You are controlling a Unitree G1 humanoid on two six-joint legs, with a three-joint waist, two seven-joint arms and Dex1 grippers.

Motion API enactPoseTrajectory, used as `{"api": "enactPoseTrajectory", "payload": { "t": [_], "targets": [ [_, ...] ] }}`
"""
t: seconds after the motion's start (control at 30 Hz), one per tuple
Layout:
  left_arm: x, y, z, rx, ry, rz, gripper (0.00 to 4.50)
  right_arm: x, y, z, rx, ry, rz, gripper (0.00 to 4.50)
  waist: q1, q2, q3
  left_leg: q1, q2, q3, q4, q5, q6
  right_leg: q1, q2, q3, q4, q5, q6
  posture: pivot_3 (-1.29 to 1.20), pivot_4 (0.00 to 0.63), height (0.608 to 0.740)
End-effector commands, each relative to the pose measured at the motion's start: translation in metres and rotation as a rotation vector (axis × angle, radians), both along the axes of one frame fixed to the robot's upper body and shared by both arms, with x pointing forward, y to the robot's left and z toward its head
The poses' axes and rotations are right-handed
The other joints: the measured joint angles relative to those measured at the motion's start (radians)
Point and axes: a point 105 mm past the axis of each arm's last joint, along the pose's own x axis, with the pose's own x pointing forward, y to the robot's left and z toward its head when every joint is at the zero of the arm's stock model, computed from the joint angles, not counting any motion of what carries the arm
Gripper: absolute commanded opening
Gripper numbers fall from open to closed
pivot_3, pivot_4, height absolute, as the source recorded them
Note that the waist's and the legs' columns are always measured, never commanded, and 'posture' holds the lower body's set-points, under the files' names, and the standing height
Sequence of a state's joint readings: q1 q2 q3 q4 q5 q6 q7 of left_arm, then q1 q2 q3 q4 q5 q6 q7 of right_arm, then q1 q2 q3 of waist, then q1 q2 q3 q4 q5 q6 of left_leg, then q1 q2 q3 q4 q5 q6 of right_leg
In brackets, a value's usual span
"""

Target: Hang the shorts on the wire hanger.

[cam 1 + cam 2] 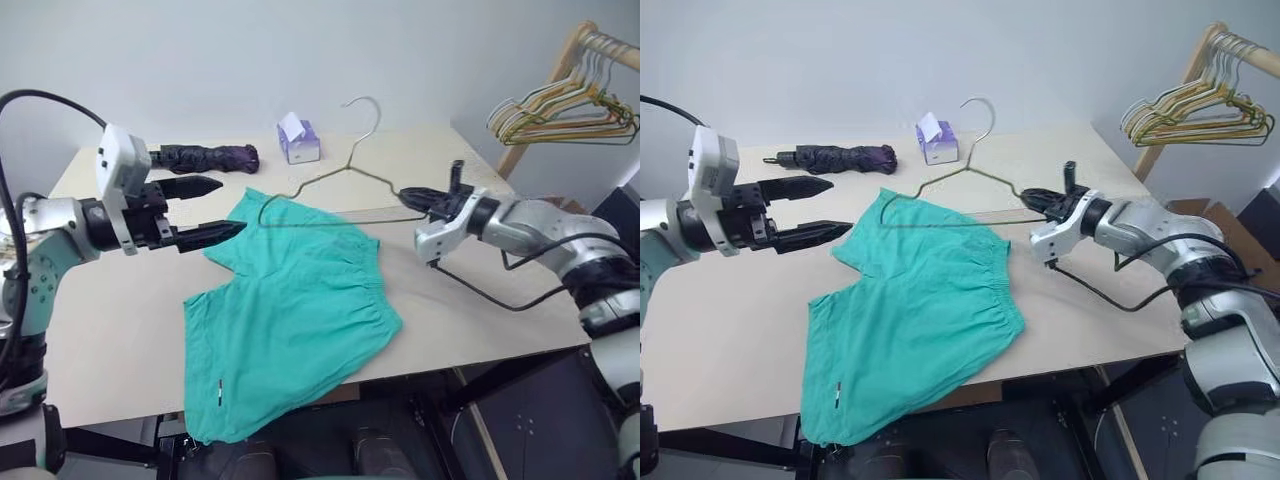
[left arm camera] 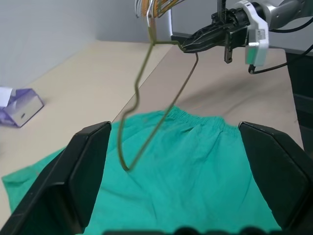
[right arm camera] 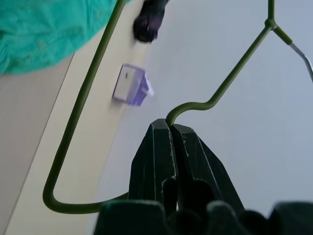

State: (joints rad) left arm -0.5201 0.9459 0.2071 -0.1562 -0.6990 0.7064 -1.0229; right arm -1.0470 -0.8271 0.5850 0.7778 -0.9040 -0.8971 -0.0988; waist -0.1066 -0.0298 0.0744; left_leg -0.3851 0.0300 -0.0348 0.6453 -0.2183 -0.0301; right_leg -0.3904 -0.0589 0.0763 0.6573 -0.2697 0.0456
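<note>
On the beige surface (image 1: 120,330) the shorts (image 1: 290,320) lie spread flat, their waistband toward the right and 1 leg hanging over the near edge. Above them the wire hanger (image 1: 340,185) is held up off the surface, hook uppermost, its far end tilted down so that the lower corner sits just over the far leg; whether it touches the fabric cannot be told. The right claw (image 1: 412,200) has its 2 fingers pressed together on the hanger's shoulder, at the bend near 1 end. That arm reaches in from the right, forearm roughly level, pointing toward the left across the surface. The left claw (image 1: 215,208) hovers beside the shorts' left edge, its 2 fingers spread wide apart and holding nothing, pointing right toward the hanger with the forearm about level. Behind it lie a dark folded umbrella (image 1: 205,157) and a purple tissue box (image 1: 299,141). A bunch of hangers (image 1: 560,110) hangs on a wooden rack at the far right.
</note>
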Motion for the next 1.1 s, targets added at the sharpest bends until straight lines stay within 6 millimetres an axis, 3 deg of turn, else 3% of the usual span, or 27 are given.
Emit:
{"api": "enactPoseTrajectory", "payload": {
  "t": [0.03,0.3,0.47,0.57,0.67,0.97,1.1],
  "targets": [
    [0.010,0.000,0.001,0.011,0.016,0.044,4.50,-0.003,0.009,0.027,0.019,-0.089,0.085,0.03,0.010,0.000,0.000,0.000,0.000,0.000,0.000,0.000,0.000,0.000,0.000,0.000,0.000,0.000,0.000,0.04,0.000,0.740],
    [0.019,-0.005,-0.030,0.114,0.181,-0.029,4.50,-0.010,0.021,0.049,0.029,-0.166,0.171,0.03,0.011,0.000,0.000,0.001,0.000,-0.001,0.000,0.000,0.000,0.000,0.000,0.000,0.002,0.000,0.000,0.03,0.000,0.740],
    [0.026,-0.019,-0.038,0.121,0.237,-0.110,4.50,-0.013,0.023,0.055,0.016,-0.189,0.190,0.03,0.009,0.000,0.000,0.001,0.000,-0.001,0.000,0.000,0.000,0.000,0.000,0.000,0.004,0.000,0.000,0.00,0.000,0.740],
    [0.028,-0.027,-0.051,0.160,0.255,-0.149,3.88,-0.015,0.023,0.059,0.013,-0.197,0.197,0.00,0.005,0.000,0.000,0.001,0.000,-0.001,0.000,0.000,0.000,0.000,0.000,0.000,0.004,0.000,0.000,-0.01,0.000,0.740],
    [0.035,-0.030,-0.058,0.194,0.246,-0.139,2.90,-0.017,0.023,0.060,0.007,-0.201,0.204,0.00,0.003,0.000,0.000,0.001,0.000,-0.001,0.001,0.000,0.000,0.000,0.000,0.000,0.005,0.000,0.000,-0.02,0.000,0.740],
    [0.048,-0.036,-0.057,0.176,0.227,-0.144,0.15,-0.023,0.024,0.063,0.013,-0.200,0.222,0.00,-0.020,0.000,0.000,0.001,-0.001,-0.001,0.001,0.000,0.000,0.000,0.000,0.000,0.005,0.000,0.000,-0.04,0.000,0.740],
    [0.047,-0.038,-0.054,0.174,0.203,-0.171,0.03,-0.027,0.024,0.058,0.004,-0.176,0.236,0.00,-0.031,0.000,0.000,0.001,-0.001,-0.002,0.001,0.000,0.000,0.000,0.000,0.000,0.006,0.000,0.000,-0.04,0.000,0.740]
  ]
}}
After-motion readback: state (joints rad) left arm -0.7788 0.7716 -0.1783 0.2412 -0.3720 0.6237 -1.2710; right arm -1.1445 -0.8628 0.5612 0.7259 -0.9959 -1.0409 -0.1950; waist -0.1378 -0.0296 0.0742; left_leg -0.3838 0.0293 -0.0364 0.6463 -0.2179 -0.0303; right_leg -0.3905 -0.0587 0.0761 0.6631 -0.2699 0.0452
